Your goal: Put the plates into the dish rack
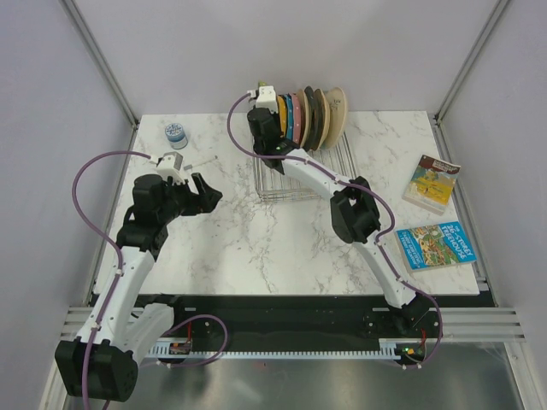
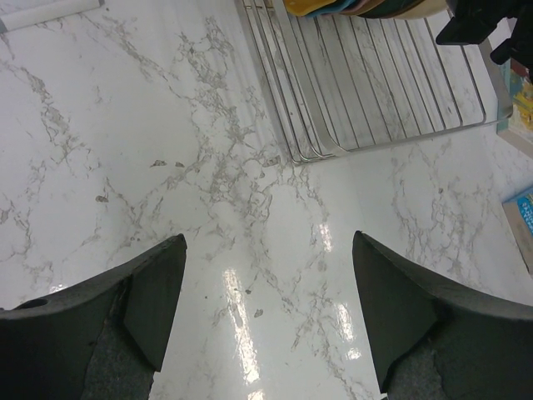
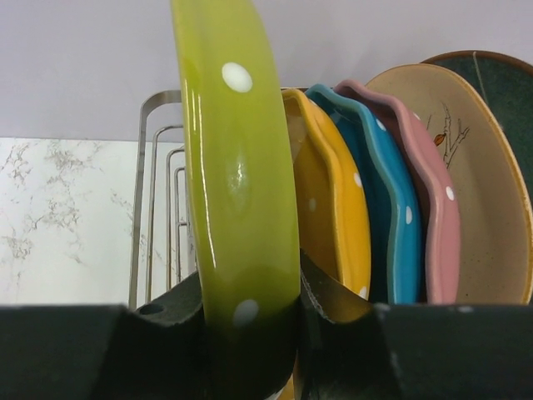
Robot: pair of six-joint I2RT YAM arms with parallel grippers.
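Observation:
My right gripper (image 1: 264,108) (image 3: 250,333) is shut on the rim of the lime green plate (image 3: 237,167), holding it upright on edge over the left end of the dish rack (image 1: 303,171) (image 3: 154,183). Right beside it, the orange plate (image 3: 337,208), blue plate (image 3: 391,208) and pink plate (image 3: 435,221) stand on edge in the rack (image 2: 375,83). In the top view they show as a row: orange (image 1: 282,120), blue (image 1: 290,118), pink (image 1: 297,116). My left gripper (image 1: 205,192) (image 2: 268,250) is open and empty, above bare marble left of the rack.
Beige and dark green (image 3: 504,79) plates stand behind the pink one, with a cream plate (image 1: 336,109) at the end of the row. Two colourful books (image 1: 432,182) (image 1: 436,243) lie at the right. A small blue jar (image 1: 175,134) stands at the back left.

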